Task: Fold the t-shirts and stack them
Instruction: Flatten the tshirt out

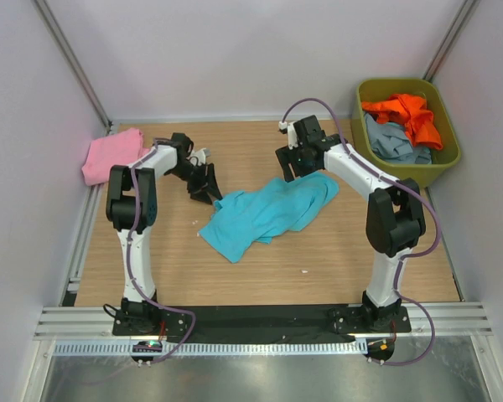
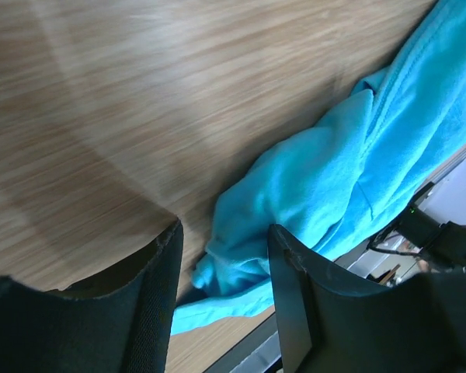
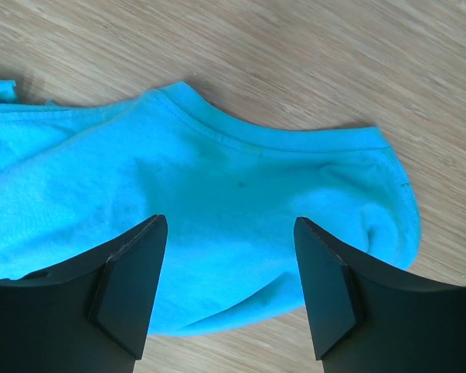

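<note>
From above, the left pincer [image 1: 206, 186] is seen partly open at the left end of the turquoise t-shirt [image 1: 268, 209], and the right pincer [image 1: 292, 167] is spread wide over its far-right end. The shirt lies crumpled on the wooden table [image 1: 318, 260], its length running near-left to far-right, with white walls around. In the left wrist view, cloth is seen between the parted fingers [image 2: 159, 295]; contact cannot be told. In the right wrist view, shirt and a strip of bare table are framed by the wide jaws.

turquoise t-shirt [image 1: 268, 211] crumpled, pink t-shirt [image 1: 109, 156] — far left

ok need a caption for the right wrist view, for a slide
Open right gripper hovering over one rounded end of the crumpled turquoise t-shirt on the wooden table.
</note>
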`<state>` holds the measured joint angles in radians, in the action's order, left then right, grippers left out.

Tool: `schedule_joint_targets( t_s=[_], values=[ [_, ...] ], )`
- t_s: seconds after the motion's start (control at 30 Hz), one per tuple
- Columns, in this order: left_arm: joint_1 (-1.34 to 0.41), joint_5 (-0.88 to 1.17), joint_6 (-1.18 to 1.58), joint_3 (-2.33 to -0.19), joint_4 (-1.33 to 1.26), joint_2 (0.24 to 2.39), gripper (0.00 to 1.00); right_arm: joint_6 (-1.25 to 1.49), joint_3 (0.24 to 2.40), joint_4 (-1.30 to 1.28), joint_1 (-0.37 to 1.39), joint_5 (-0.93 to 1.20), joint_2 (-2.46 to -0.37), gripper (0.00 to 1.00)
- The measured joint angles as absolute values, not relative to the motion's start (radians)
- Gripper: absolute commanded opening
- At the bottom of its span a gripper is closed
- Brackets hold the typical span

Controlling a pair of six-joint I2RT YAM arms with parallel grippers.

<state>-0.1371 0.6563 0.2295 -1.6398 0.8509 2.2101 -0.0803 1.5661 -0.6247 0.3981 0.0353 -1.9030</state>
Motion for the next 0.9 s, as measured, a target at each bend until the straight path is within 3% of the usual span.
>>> schedule_joint_targets(
  t_s=[0.1, 0.17, 0.2, 0.23, 0.27, 0.77, 0.83, 0.87, 0.9],
  values=[
    [-0.175, 0.657, 0.23, -1.638, 0.849, 2.21, 0.48, -0.067, 1.578, -0.625, 0.387, 0.043, -1.924, 0.72],
    [-0.204, 0.662, 0.233, -1.633, 0.848, 2.21, 0.4, -0.06, 1.586, -0.624, 0.375, 0.046, -1.938, 0.72],
    [-0.219, 0.664, 0.233, -1.628, 0.846, 2.21, 0.33, -0.056, 1.586, -0.624, 0.369, 0.047, -1.942, 0.72],
    [-0.229, 0.664, 0.234, -1.624, 0.844, 2.211, 0.09, -0.054, 1.586, -0.625, 0.366, 0.047, -1.942, 0.72],
    [-0.242, 0.666, 0.243, -1.62, 0.844, 2.212, 0.0, -0.053, 1.586, -0.625, 0.361, 0.047, -1.942, 0.72],
    [-0.221, 0.603, 0.208, -1.626, 0.862, 2.179, 0.0, 0.007, 1.411, -0.622, 0.328, 0.097, -1.947, 0.66],
    [-0.219, 0.591, 0.2, -1.619, 0.862, 2.144, 0.0, 0.014, 1.418, -0.618, 0.325, 0.104, -1.958, 0.49],
    [-0.218, 0.585, 0.197, -1.615, 0.862, 2.122, 0.0, 0.018, 1.425, -0.618, 0.324, 0.109, -1.969, 0.22],
    [-0.218, 0.581, 0.196, -1.614, 0.862, 2.107, 0.0, 0.022, 1.438, -0.621, 0.323, 0.111, -1.982, 0.08]
  ],
)
